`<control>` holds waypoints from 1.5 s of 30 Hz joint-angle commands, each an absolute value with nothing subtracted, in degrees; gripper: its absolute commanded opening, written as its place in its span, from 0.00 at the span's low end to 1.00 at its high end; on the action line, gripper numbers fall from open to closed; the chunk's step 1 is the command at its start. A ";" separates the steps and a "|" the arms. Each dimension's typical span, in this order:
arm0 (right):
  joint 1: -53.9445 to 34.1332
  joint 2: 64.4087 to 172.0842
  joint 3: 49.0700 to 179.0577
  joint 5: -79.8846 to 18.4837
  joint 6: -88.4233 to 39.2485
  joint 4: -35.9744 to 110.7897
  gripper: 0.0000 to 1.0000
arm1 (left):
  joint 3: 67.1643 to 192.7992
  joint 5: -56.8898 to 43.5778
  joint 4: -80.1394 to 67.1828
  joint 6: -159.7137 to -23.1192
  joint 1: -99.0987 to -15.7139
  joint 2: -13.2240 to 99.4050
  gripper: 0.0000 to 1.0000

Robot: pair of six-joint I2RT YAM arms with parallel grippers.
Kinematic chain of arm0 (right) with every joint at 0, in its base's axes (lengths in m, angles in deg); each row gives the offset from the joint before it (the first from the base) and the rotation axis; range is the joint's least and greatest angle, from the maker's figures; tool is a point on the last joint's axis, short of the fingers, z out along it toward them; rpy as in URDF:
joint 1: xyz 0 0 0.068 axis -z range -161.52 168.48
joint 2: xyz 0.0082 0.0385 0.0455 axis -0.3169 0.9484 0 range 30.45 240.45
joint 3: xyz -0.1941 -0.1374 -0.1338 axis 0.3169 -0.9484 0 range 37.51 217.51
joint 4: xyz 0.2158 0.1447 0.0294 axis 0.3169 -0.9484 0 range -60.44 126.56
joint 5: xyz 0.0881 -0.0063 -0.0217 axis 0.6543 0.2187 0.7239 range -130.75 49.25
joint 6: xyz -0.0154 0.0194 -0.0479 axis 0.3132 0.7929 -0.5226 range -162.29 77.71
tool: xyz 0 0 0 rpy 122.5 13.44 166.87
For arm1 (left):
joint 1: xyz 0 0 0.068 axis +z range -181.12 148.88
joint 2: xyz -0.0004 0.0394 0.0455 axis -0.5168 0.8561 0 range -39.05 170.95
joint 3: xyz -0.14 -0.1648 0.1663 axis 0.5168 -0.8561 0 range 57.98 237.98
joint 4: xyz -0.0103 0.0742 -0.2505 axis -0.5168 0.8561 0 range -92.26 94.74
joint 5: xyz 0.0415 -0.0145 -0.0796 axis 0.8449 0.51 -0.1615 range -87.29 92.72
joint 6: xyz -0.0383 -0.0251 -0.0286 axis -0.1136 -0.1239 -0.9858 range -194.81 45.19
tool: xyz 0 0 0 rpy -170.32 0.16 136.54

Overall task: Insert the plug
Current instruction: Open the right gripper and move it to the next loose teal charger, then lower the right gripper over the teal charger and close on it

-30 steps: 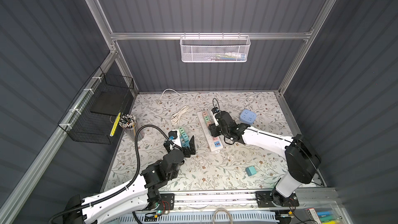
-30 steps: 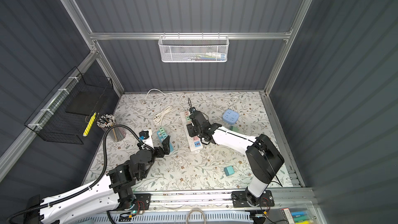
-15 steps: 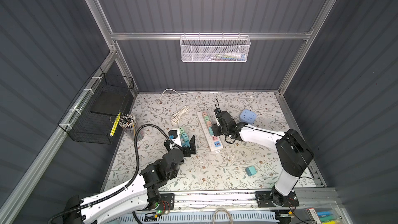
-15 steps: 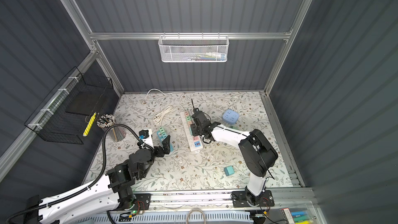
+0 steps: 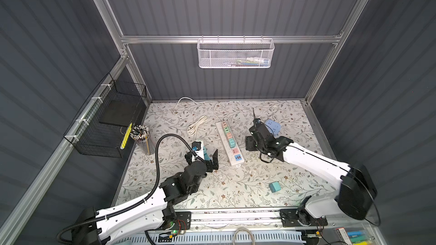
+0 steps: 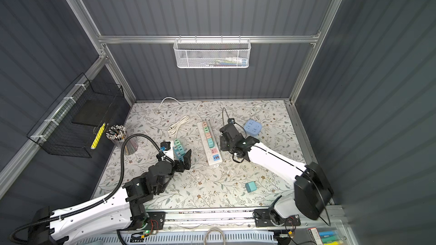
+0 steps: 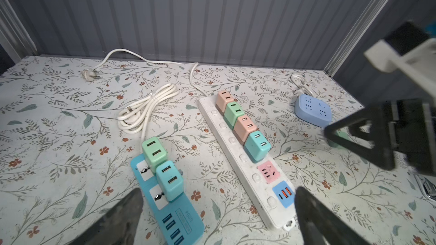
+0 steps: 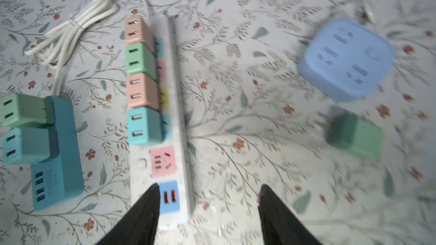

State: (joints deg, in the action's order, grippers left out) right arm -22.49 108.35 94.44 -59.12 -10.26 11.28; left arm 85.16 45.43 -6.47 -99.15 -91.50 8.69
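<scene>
Left hand [image 7: 217, 189] is spread wide, empty; right hand [image 8: 209, 186] hangs partly open, empty, by the white power strip [image 8: 179, 114], likely to fetch the green plug [image 8: 354, 135] lying loose nearer the worktop's [image 8: 236, 67] right edge.

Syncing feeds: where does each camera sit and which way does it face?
Top views: high in front, looking down on the table; left arm, right arm show.
Left wrist: low, facing the back wall; open left gripper shows.
Right wrist: looking down on the white power strip; open right gripper shows.
Shared: all show that strip and the blue socket cube.
</scene>
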 commanded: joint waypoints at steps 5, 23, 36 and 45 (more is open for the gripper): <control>-22.76 87.11 80.15 -58.17 17.41 -16.44 0.69 | 87.49 39.69 -14.30 -96.04 -91.23 15.72 1.00; -23.47 89.30 67.81 -43.43 29.49 -8.85 0.74 | 88.22 38.23 -15.55 -95.56 -91.28 19.83 1.00; -23.49 94.17 66.66 -44.93 29.07 -2.57 0.72 | 88.48 39.32 -14.49 -94.94 -91.23 19.68 1.00; -23.61 101.17 69.82 -44.89 24.53 0.12 0.59 | 88.86 39.98 -12.69 -94.92 -91.26 18.45 1.00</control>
State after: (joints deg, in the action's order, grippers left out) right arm -23.21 100.14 69.32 -44.61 26.29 -0.98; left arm 87.61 38.70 -14.12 -95.96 -91.50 19.75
